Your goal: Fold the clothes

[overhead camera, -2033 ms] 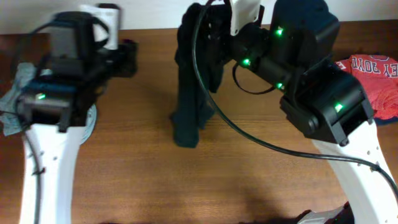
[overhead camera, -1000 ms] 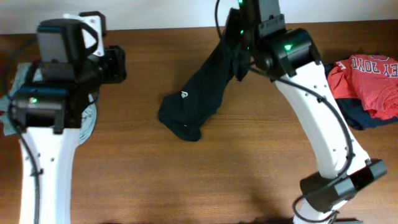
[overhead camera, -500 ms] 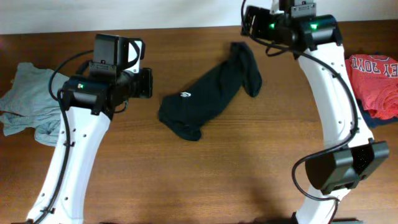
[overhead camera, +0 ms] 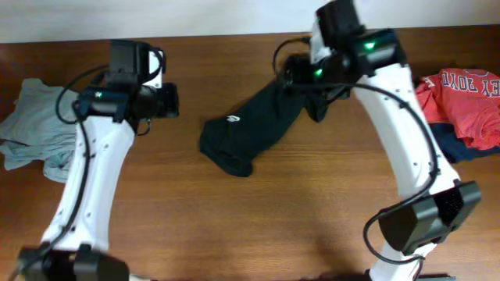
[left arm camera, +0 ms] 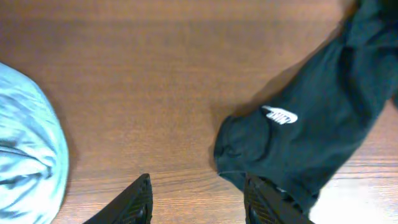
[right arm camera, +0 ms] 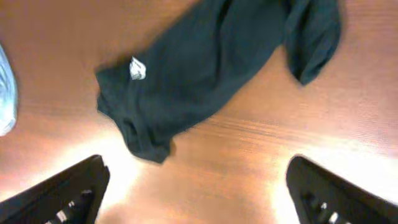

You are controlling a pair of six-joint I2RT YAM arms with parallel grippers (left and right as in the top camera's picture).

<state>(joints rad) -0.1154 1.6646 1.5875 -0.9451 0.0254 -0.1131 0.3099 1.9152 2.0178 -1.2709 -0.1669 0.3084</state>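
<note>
Both grippers were empty at this entry. Left gripper [left arm camera: 199, 202]: fingers part open, nothing between them, hanging over bare table [overhead camera: 234, 218] just left of the garment's bunched end in its wrist view. Right gripper [right arm camera: 199, 194]: fingers far apart at the bottom corners of its wrist view, holding nothing, looking down on the whole garment. Black T-shirt [overhead camera: 258, 129] lay rumpled in a long diagonal heap at the centre of the overhead frame, running from lower left to upper right. Its small white mark [overhead camera: 232, 119] faced up near the lower-left end, and a loose flap, probably a sleeve, hooked over at the upper-right end. Pale grey-blue shirt [overhead camera: 31, 129] sat at the left edge and red shirt [overhead camera: 465, 97] at the right edge, both well apart from it. Judgement: soft, light, limp cloth that will sag from any pinch, hold no shape and may slide on the smooth wood. The layers are bunched, so a grasp could catch more than one. It is not yet spread flat. Best holds look like the two outer ends, one per arm, to pull it open first.
</note>
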